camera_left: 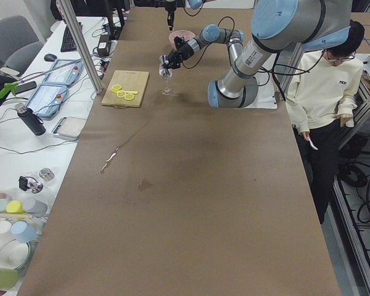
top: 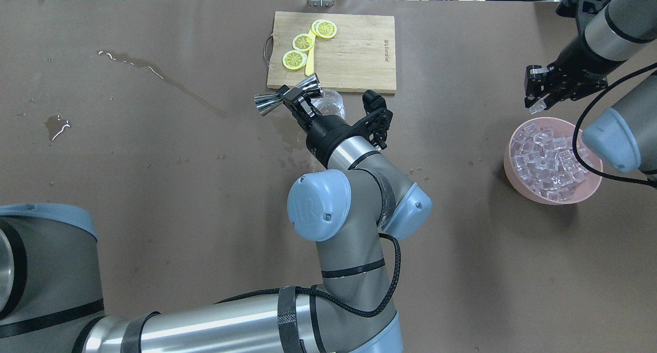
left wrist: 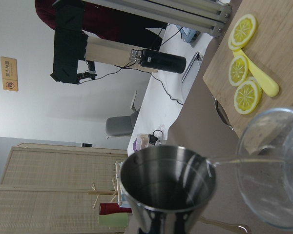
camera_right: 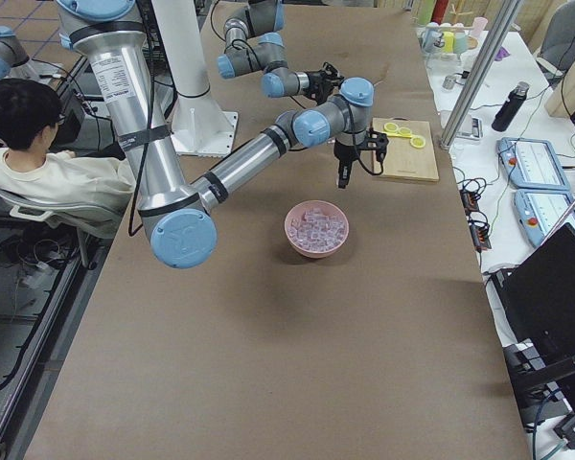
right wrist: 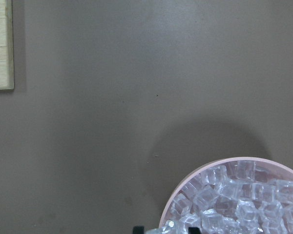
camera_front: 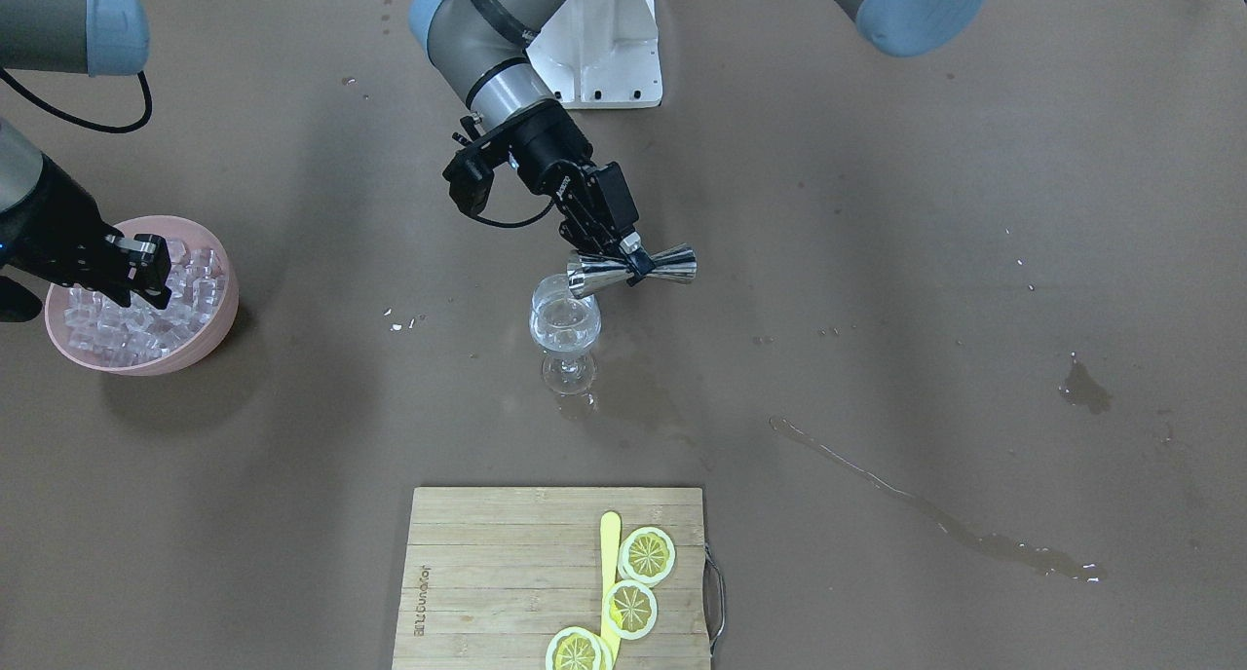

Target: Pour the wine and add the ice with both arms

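Over the wine glass (camera_front: 565, 327), the left gripper (camera_front: 633, 256) is clamped on a tilted steel jigger (camera_front: 596, 274).
Right gripper (top: 537, 104) hangs above the pink bowl (top: 539, 198) of ice (top: 549, 158); its jaws are closed on an ice cube.

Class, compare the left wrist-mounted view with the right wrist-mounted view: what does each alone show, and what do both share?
Left wrist only: the tipped jigger, a thin stream of wine running into the wine glass, and lemon slices. Right wrist only: the pink bowl heaped with ice. Both: the wooden cutting board and brown table.
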### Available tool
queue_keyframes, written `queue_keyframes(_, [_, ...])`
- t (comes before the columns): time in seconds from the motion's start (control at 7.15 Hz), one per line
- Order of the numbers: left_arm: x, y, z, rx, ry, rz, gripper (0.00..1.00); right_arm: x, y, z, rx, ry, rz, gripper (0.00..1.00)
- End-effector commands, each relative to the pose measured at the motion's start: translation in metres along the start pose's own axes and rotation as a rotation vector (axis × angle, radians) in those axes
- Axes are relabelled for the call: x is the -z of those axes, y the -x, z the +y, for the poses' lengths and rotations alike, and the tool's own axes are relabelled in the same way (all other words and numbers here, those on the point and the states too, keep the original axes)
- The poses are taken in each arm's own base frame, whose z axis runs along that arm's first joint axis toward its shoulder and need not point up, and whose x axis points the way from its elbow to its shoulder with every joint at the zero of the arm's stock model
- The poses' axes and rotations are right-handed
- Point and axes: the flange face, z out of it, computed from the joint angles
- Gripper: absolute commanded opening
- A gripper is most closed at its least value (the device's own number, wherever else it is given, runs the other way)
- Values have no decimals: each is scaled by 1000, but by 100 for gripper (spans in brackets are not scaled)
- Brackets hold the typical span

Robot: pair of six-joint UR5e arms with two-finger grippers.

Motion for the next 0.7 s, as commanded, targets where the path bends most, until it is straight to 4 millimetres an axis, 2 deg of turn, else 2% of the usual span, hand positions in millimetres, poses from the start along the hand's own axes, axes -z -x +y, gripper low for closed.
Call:
queue_keyframes(0.0, [0,1,-1,31,-2,3,0,9,14,-3,-1,-13,-11,27])
queue_keyframes(0.28, [7,4,-9,110,-25,41,0,11,18,-4,1,-14,-15,27])
queue_keyframes(0.42, [13,13,-13,163,-42,71,0,14,24,-4,4,-15,-19,27])
queue_keyframes(0.56, [21,38,-11,243,-77,119,0,29,42,-7,-18,-10,-13,27])
